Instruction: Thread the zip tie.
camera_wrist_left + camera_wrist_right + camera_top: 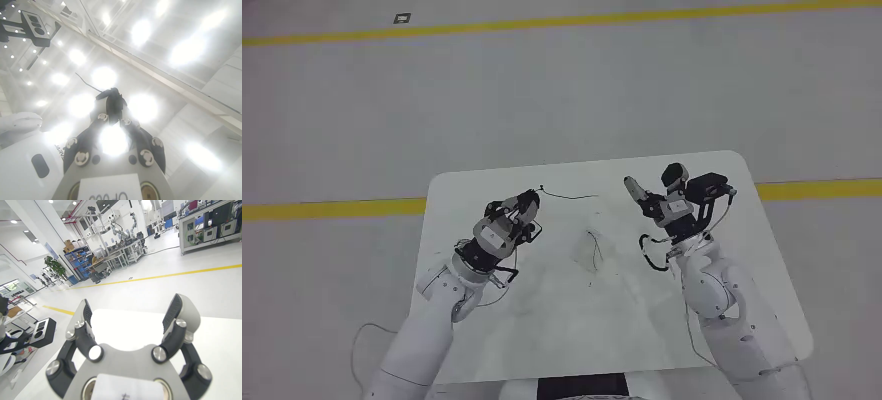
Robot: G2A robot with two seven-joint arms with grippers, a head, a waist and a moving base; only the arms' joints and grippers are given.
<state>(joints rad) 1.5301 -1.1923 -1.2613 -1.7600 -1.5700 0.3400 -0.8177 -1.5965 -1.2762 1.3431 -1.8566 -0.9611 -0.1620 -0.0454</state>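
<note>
Top view showed, nearest to the robot, the white bench (572,330) with the two arms raised over it. On the bench between the arms lay a thin dark piece (593,250); I could not tell what it was.

A little farther, the left gripper (532,200) stood over the left part of the bench. Its jaws were clamped on one end of the zip tie (567,195). The thin black strap ran out sideways toward the right gripper (652,182). Its free tip ended near that gripper and did not touch it. The jaws of the right gripper were spread wide apart, with nothing between them.

In the left wrist view the left gripper (113,94) pointed up at the ceiling lamps. The jaws were together on the dark end of the zip tie (85,81), and the strap went off to one side. In the right wrist view the right gripper (131,306) faced across the far edge of the bench.

Beyond the bench a yellow line (332,209) crossed the floor.
</note>
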